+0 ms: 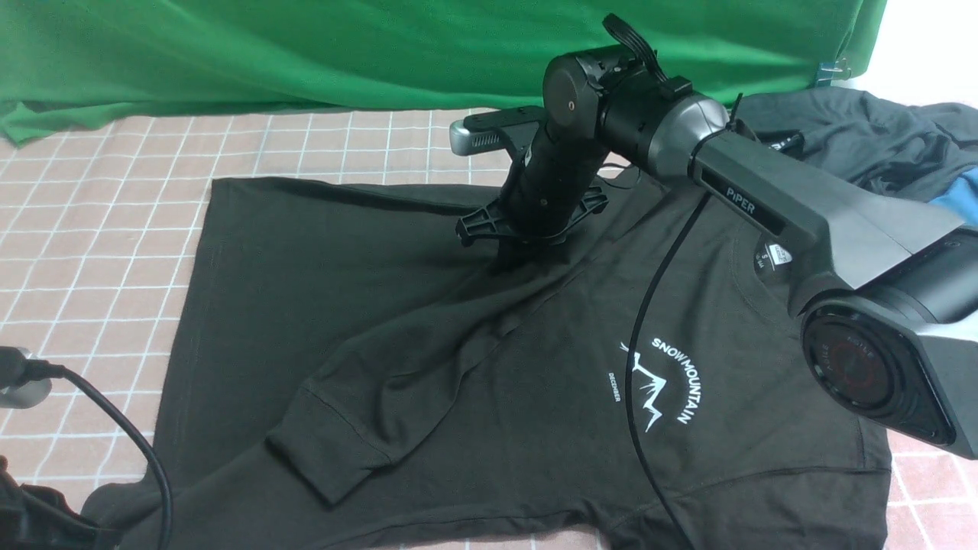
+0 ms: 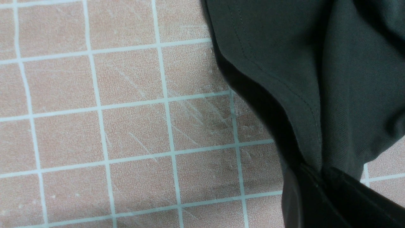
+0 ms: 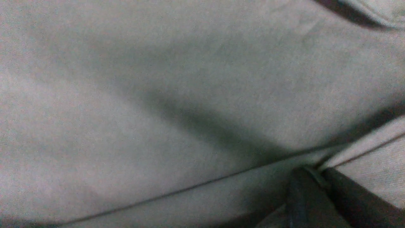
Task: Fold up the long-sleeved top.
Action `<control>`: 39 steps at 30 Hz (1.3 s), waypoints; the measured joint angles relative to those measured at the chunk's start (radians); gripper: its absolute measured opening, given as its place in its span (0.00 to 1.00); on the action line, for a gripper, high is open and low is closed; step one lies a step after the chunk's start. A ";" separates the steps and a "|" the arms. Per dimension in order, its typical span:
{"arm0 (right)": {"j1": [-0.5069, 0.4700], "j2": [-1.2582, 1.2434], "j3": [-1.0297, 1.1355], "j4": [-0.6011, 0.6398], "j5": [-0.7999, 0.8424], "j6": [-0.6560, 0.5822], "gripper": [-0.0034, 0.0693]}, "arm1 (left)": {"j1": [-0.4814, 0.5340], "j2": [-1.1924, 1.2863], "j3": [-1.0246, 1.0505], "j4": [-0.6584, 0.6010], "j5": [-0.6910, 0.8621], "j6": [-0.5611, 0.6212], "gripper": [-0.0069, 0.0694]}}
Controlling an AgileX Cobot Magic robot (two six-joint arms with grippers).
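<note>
On the pink, white-gridded table (image 1: pixel 92 229), the left gripper (image 2: pixel 318 171) was clenched on a stitched hem of the one long-sleeved top (image 1: pixel 474 397), matt black knit lying spread, one cuffed sleeve crossing it. The right gripper (image 3: pixel 316 173) pinched a fabric ridge beside a seam.

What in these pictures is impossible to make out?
Right end effector: its tips, front view, hidden behind its own wrist.
Left end effector: partly outside the front view; its wrist view shows it pinching the black top's hem.
Neck label print: front view, too small to read.
Collar: front view, partly covered by the right arm.
Right wrist view: cloth blurred, too close.
</note>
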 joint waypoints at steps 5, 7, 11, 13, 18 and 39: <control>0.001 0.012 -0.086 -0.014 0.047 -0.012 0.09 | 0.000 0.000 0.000 0.000 0.000 0.000 0.14; 0.001 0.012 -0.110 -0.019 0.049 -0.012 0.09 | 0.000 0.000 0.000 0.000 0.000 0.000 0.14; 0.001 0.012 -0.145 -0.025 0.048 -0.013 0.09 | 0.000 0.000 0.000 0.000 0.000 0.000 0.14; 0.001 0.012 -0.149 -0.025 0.047 -0.013 0.09 | 0.000 0.000 0.000 0.000 0.000 0.000 0.14; 0.001 0.013 -0.178 0.003 -0.018 -0.013 0.09 | 0.000 0.000 0.000 0.000 0.000 0.000 0.14; 0.001 0.018 -0.182 0.026 -0.168 -0.010 0.41 | 0.000 0.000 0.000 0.000 0.001 0.002 0.14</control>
